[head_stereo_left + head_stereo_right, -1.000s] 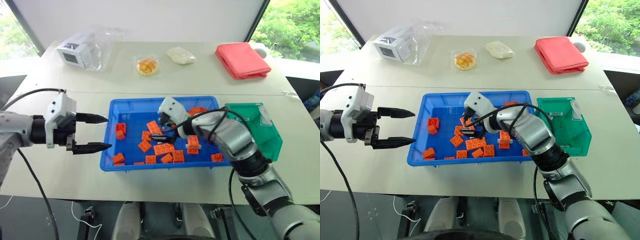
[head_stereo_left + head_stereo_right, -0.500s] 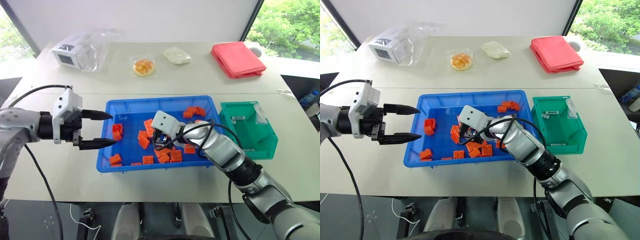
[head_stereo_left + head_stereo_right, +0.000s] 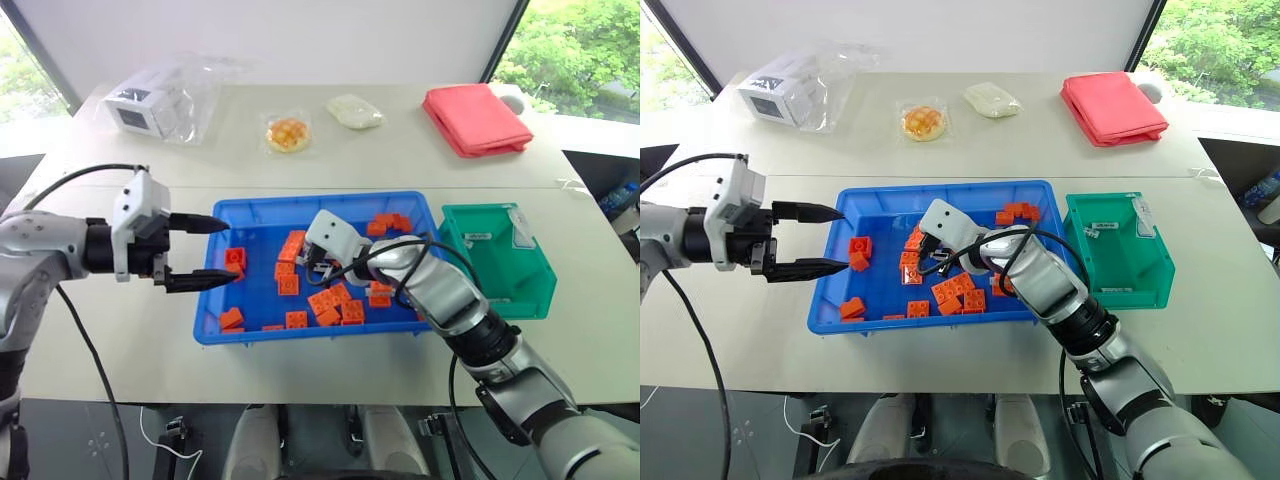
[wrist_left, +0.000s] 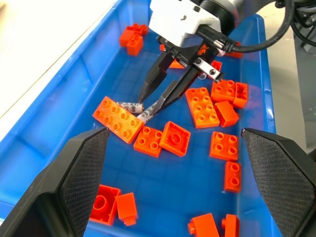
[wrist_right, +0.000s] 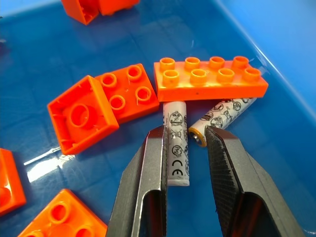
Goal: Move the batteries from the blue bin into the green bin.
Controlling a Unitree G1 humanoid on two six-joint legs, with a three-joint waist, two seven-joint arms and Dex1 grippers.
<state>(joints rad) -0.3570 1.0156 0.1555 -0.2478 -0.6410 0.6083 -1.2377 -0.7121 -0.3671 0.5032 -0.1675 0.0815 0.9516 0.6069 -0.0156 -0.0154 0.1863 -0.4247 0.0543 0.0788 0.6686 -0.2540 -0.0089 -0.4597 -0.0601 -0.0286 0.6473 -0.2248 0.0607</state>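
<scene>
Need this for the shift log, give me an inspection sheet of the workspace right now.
Surface: white table.
Job's things: two slim white batteries beside a long orange brick in the wide blue plastic bin; small green bin beside it.
Clutter: orange toy bricks, folded red cloth, bagged white box, wrapped pastries.
Grippers: right gripper closing around one battery; left gripper open at the blue bin's end.
Cables: black, on both arms.
Surroundings: windows, trees.
</scene>
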